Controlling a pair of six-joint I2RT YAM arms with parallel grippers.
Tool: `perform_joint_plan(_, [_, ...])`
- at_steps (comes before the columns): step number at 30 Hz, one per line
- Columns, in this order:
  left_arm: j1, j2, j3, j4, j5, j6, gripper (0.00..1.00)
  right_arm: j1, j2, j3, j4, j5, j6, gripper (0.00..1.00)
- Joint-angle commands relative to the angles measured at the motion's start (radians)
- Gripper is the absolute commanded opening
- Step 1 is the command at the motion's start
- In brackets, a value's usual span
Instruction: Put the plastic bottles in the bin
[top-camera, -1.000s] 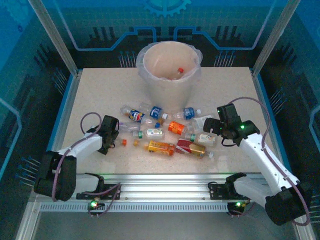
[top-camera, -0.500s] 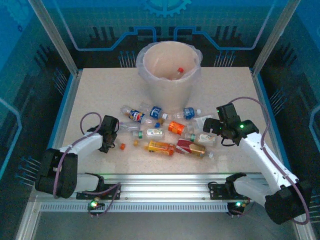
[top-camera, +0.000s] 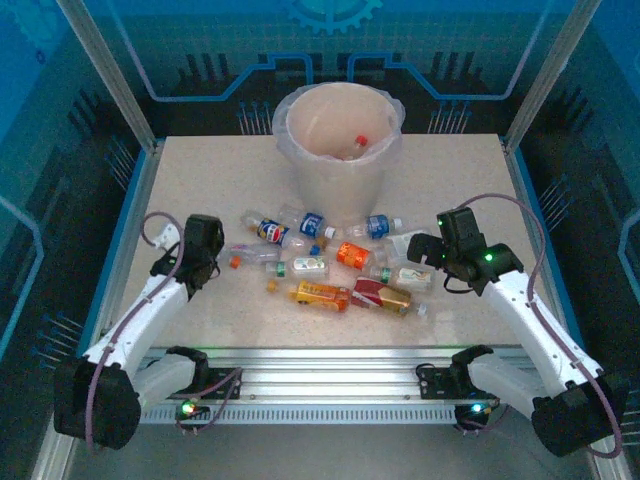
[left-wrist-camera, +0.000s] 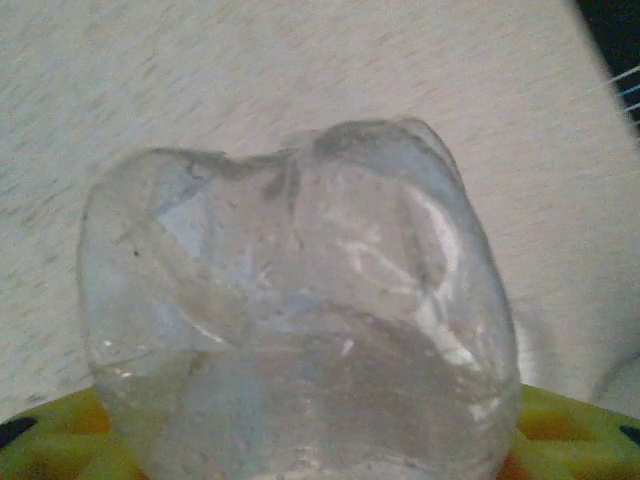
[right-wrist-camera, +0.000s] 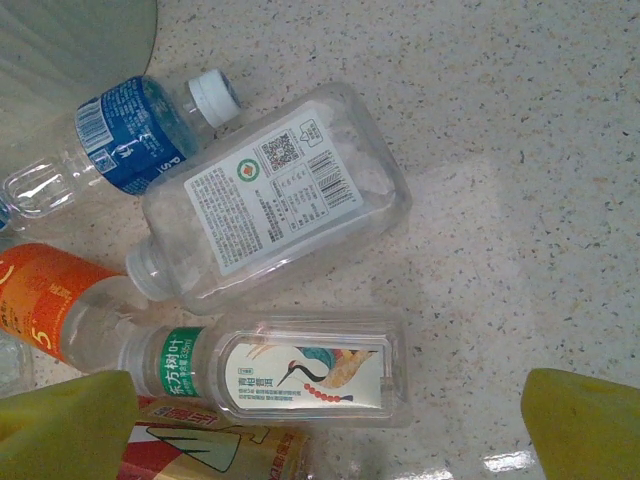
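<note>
- Far left, over the desk (top-camera: 190, 180): left tool (top-camera: 216, 257) closed on a clear bottle (top-camera: 252, 254), raised just beside the heap's left end.
- From the left wrist: same clear bottle (left-wrist-camera: 300, 320), crushed and dented, wedged between yellow pads (left-wrist-camera: 560, 425) at the lower edge; pale speckled desk behind.
- Mid-desk, in front of the bin: heap of bottles (top-camera: 352, 255) lying flat, close together; blue, white, orange and red labels.
- Centre back: bin (top-camera: 340, 185), upright, lined with a clear bag; inside, a red-capped bottle (top-camera: 356, 143).
- Right: right tool (top-camera: 420, 250) spread wide at the heap's right end, gripping nothing.
- From the right wrist: between yellow fingertips (right-wrist-camera: 70, 425), a crane-label bottle (right-wrist-camera: 305, 378) on its side; just beyond, a flat bottle (right-wrist-camera: 270, 200) with a white printed label; farther left, a blue-label bottle (right-wrist-camera: 120, 135) and an orange-label bottle (right-wrist-camera: 35, 300).
</note>
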Motion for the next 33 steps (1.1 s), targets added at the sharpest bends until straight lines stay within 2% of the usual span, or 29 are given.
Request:
perform_joint_plan(1, [0.005, 0.016, 0.146, 0.146, -0.009, 0.197, 0.59, -0.011, -0.009, 0.000, 0.026, -0.018, 0.022, 1.00])
perform_joint_plan(9, [-0.096, 0.204, 0.506, 0.355, 0.103, 0.479, 0.59, -0.011, -0.006, 0.013, 0.023, -0.034, 0.027, 1.00])
perform_joint_plan(14, [-0.161, 0.411, 0.776, 0.408, 0.244, 0.609, 0.59, -0.010, -0.018, 0.003, 0.017, -0.033, 0.042, 1.00])
perform_joint_plan(17, [-0.192, 0.544, 0.933, 0.417, 0.291, 0.681, 0.59, -0.012, -0.027, -0.004, 0.014, -0.034, 0.051, 1.00])
perform_joint_plan(26, [-0.215, 0.897, 1.292, 0.422, 0.482, 0.743, 0.59, -0.012, -0.040, -0.006, -0.004, -0.024, 0.064, 1.00])
perform_joint_plan(33, [-0.244, 1.072, 1.474, 0.342, 0.595, 0.730, 0.59, -0.011, -0.038, -0.005, -0.011, -0.020, 0.071, 1.00])
